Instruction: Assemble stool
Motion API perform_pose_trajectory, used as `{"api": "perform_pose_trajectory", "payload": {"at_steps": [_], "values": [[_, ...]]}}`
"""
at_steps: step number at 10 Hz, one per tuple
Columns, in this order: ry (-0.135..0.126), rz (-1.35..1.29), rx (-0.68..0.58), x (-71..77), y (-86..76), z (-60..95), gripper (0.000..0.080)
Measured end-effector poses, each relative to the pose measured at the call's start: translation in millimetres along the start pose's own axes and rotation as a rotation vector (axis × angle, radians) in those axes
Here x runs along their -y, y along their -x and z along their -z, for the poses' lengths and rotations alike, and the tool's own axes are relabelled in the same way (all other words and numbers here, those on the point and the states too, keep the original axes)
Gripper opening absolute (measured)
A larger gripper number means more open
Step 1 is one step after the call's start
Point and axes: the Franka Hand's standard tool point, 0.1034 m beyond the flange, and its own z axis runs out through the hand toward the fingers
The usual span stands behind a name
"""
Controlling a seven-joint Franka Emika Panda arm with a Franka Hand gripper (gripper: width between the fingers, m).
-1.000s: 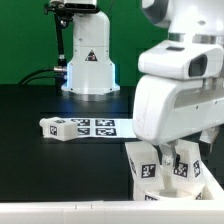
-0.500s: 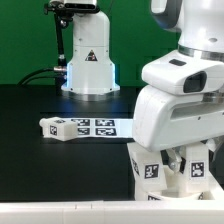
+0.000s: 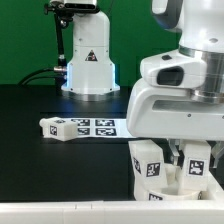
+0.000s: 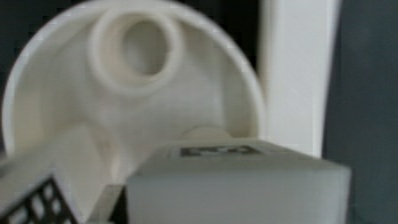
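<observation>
On the black table point(image 3: 25, 110), the gripper's fingers flank a tagged leg.

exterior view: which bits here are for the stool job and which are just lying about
For the job:
- loose leg, lying at the end of the marker board
- leg under the arm
- second leg under the arm
- seat, seen in the wrist view

Just lying about:
- marker board
- cable at the back

three tagged white legs point(image 3: 52, 128), one round seat point(image 4: 54, 110), one marker board point(image 3: 100, 127), one white bar point(image 4: 299, 60)
</observation>
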Motion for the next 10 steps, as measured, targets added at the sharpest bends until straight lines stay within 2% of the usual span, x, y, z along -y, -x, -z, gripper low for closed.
{"api": "perform_pose_trajectory", "payload": {"at_steps": [2, 3, 5, 6, 10], "values": [[-0.109, -0.357, 0.023, -2.7, -9.2, 2.8, 0.0327], [-0.097, -0.403, 0.023, -3.1, -8.4, 1.7, 0.0328], [-0.098, -0.552, 0.032, -0.9, -7.1, 1.3, 0.0328], [-0.107, -0.694, 0.042, -0.5, -8.1, 2.4, 0.0328], [-0.180, -1.271, 0.082, -3.2, -19.7, 6.9, 0.0328]]}}
